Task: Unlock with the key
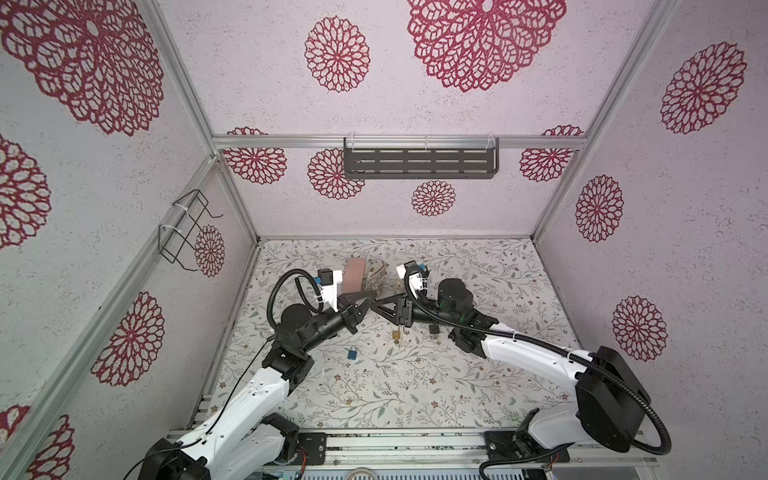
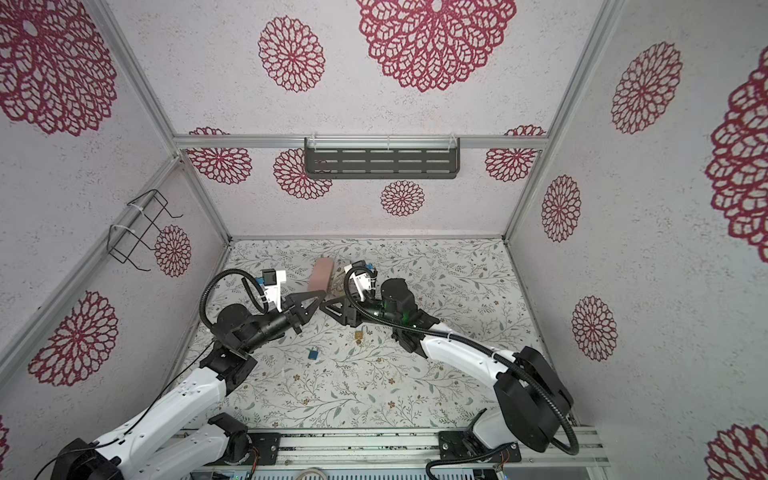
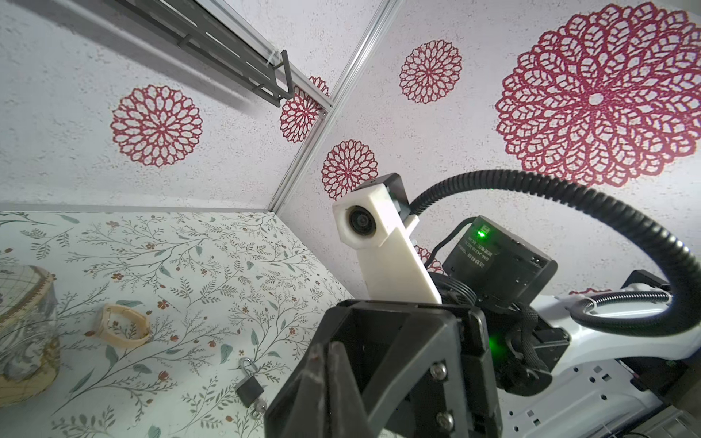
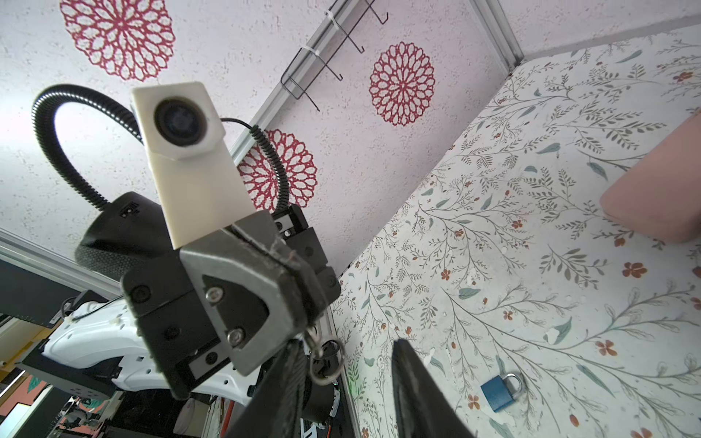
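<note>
My left gripper (image 1: 370, 300) (image 2: 318, 300) hovers over the middle of the table, shut on a small key (image 4: 313, 339). A metal key ring (image 4: 326, 360) hangs from the key. In the right wrist view the left gripper (image 4: 299, 280) points at the camera with its jaws pressed together. My right gripper (image 1: 380, 305) (image 4: 345, 343) faces it tip to tip, open, with the ring just inside one finger. A blue padlock (image 1: 352, 354) (image 4: 499, 392), a brass padlock (image 1: 397, 332) and a black padlock (image 1: 435, 329) (image 3: 249, 388) lie on the table below.
A pink block (image 1: 356, 276) and a basket-like container (image 3: 22, 333) stand behind the grippers. A cream band (image 3: 121, 326) lies beside the container. A grey shelf (image 1: 419, 162) hangs on the back wall and a wire rack (image 1: 183, 232) on the left wall.
</note>
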